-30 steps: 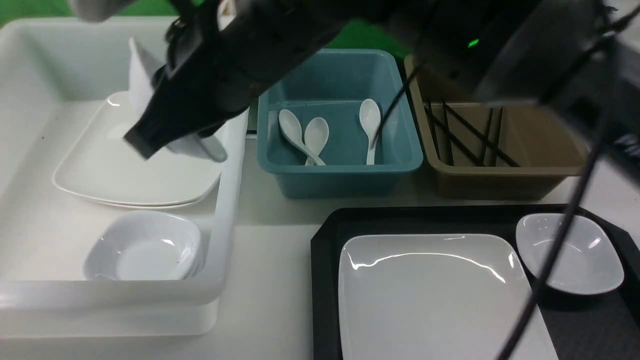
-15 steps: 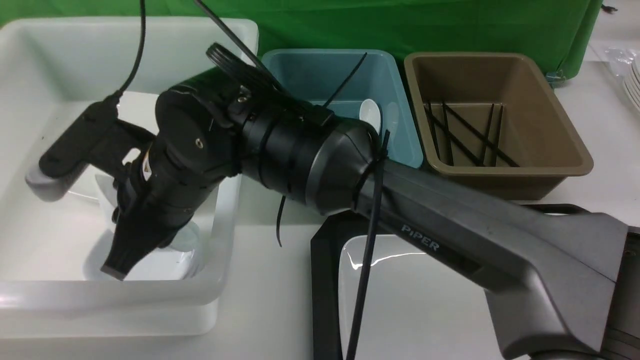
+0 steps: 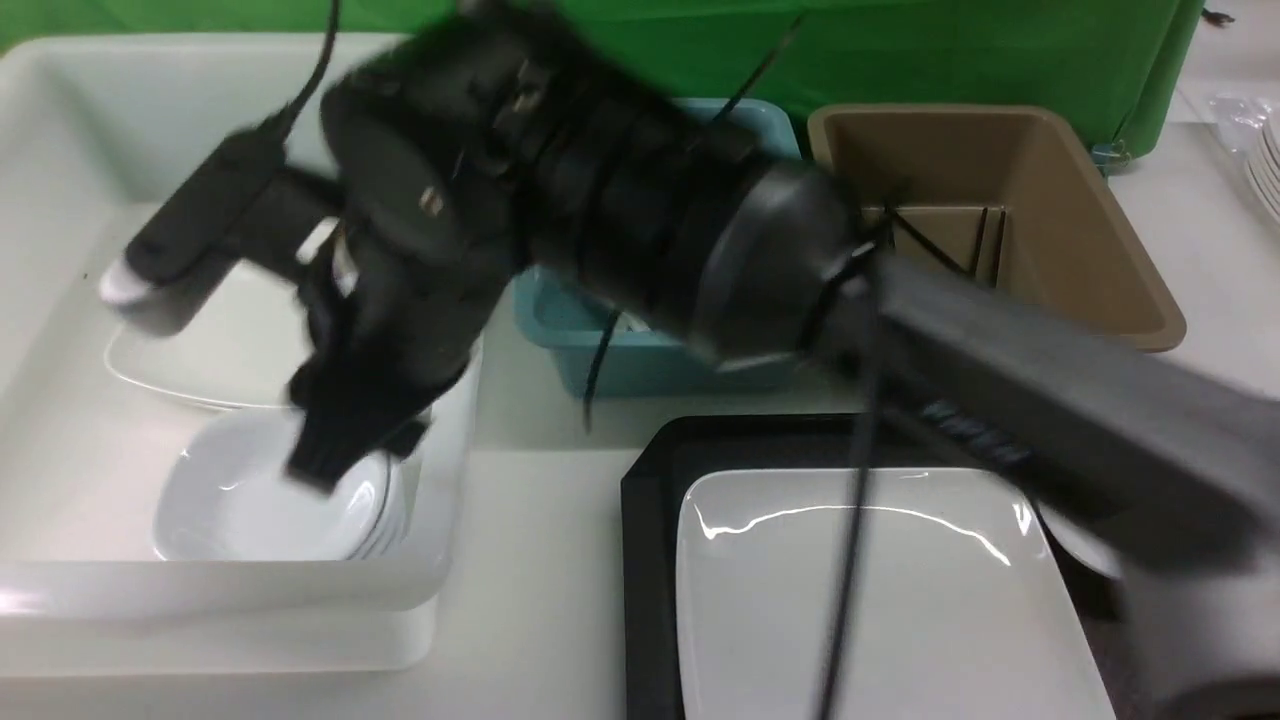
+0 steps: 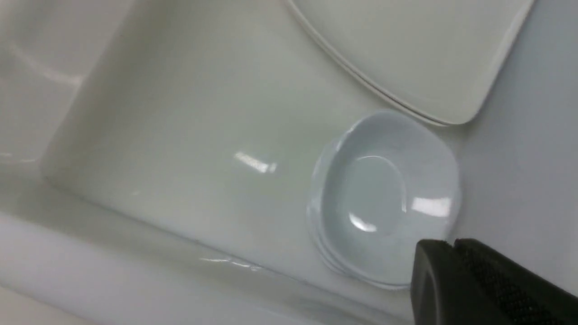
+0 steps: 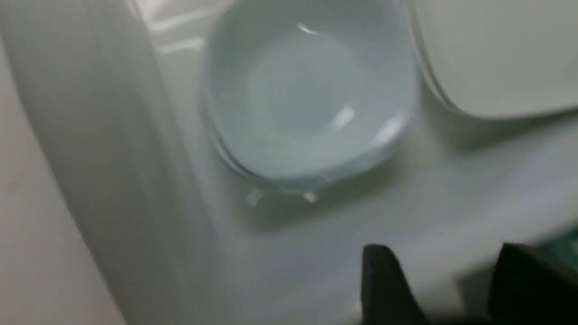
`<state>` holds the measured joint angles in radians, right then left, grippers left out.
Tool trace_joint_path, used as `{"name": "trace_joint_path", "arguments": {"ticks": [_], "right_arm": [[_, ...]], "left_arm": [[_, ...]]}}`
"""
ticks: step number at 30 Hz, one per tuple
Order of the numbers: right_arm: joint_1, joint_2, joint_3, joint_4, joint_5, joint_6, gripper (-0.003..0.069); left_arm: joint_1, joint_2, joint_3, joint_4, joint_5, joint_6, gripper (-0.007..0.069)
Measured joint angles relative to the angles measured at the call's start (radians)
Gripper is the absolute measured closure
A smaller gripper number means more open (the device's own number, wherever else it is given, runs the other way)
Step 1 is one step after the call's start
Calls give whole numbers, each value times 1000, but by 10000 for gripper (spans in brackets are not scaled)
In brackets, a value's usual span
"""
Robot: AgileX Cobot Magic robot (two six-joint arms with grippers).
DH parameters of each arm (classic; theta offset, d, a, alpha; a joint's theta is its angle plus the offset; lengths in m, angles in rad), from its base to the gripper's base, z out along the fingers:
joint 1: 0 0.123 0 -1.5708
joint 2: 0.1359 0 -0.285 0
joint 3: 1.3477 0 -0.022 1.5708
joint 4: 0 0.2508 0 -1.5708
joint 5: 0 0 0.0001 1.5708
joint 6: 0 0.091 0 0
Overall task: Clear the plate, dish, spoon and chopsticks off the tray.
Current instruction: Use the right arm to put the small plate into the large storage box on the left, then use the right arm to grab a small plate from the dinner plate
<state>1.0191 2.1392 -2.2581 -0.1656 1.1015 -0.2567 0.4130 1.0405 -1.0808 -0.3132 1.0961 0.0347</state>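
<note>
Right of the white tub (image 3: 60,590), the tray (image 3: 650,500) still carries the plate (image 3: 800,600) (likely the next piece). Inside the tub the dish (image 3: 240,500) now lies free on the small stack (image 3: 388,525), because the right hand (image 5: 442,248) above it has just opened, empty. The left hand (image 4: 447,246), also over the tub, is closed.

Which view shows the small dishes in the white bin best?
The left wrist view: the small dishes appear nearly whole and sharp. The right wrist view blurs them; in the front view the right gripper partly covers them.
</note>
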Motion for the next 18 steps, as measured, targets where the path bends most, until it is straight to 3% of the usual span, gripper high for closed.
{"name": "trace_joint_path", "arguments": {"ticks": [3,6,8,9,11,12,14,17,18], "right_arm": [[-63,-112,36,-148,30,69,547],[-195,-233,146,-145,30,119,627],[-322,-332,266,-84,30,137,640],[-334,-341,294,-76,30,137,641],[-499,-463,515,20,28,115,641],[-510,-463,531,26,28,115,641],[-626,-526,705,58,26,109,638],[-745,-565,890,67,6,111,590],[-787,-569,953,68,-17,113,538]], "left_arm": [[-54,0,0,-101,0,72,613],[-188,0,0,-113,1,99,613],[-319,0,0,-73,3,103,613],[-331,0,0,-69,3,103,613],[-499,0,0,-14,0,77,613],[-510,0,0,-12,0,74,613],[-625,0,0,14,-13,38,613],[-738,7,0,48,-29,2,613],[-772,12,0,63,-33,-12,613]]}}
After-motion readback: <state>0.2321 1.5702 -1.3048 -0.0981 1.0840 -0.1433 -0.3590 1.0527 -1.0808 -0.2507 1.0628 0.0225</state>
